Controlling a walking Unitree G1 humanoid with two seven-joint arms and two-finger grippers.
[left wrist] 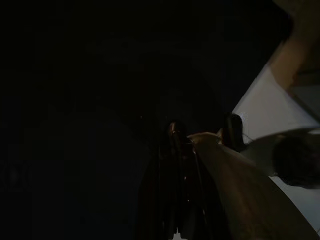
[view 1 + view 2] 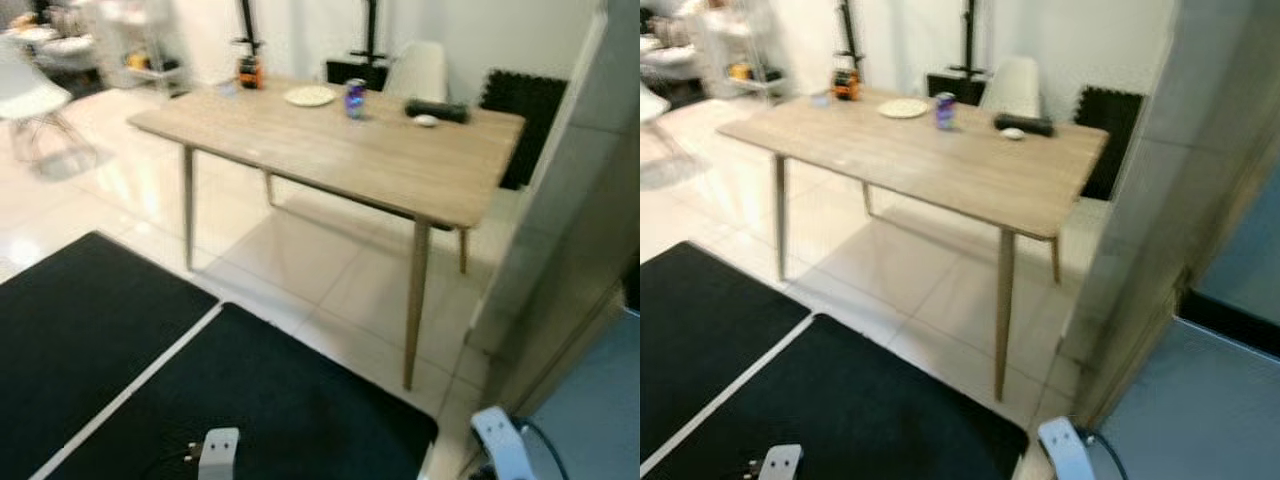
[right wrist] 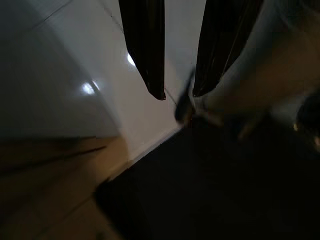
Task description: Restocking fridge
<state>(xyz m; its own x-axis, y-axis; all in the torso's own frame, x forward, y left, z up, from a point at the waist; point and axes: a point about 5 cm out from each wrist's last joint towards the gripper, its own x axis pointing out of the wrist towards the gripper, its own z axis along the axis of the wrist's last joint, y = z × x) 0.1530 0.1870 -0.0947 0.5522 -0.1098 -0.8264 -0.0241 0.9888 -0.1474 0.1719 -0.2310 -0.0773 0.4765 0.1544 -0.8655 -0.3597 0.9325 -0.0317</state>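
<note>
Head-camera views, slightly blurred: a wooden table [image 2: 330,150] is seen standing on pale tiles, w/ a purple drinks can [image 2: 355,99] upright near its far edge, approx. mid-table. Just left of the can a pale plate [image 2: 310,96] is laid; to its right, a small white item [image 2: 426,120] and a dark oblong object [image 2: 436,110]. An orange-and-black item [image 2: 250,72] is set at the far left corner. A white chair [image 2: 418,70] is tucked behind the far side. If the can is stock for the fridge, it is placed well apart from the robot, beyond the black floor mats [image 2: 200,390] in the near foreground.

A grey panel [image 2: 1160,200] rising at right is prob. the fridge side or door; not certain.

Both arms are hung low, apparently idle, as suits a walk across the room. Right gripper [image 3: 177,95], in its wrist view, is held w/ fingers parted over tile and mat edge, nothing between them. Left gripper [image 1: 180,150] is lost in dark; its opening cannot be told.
</note>
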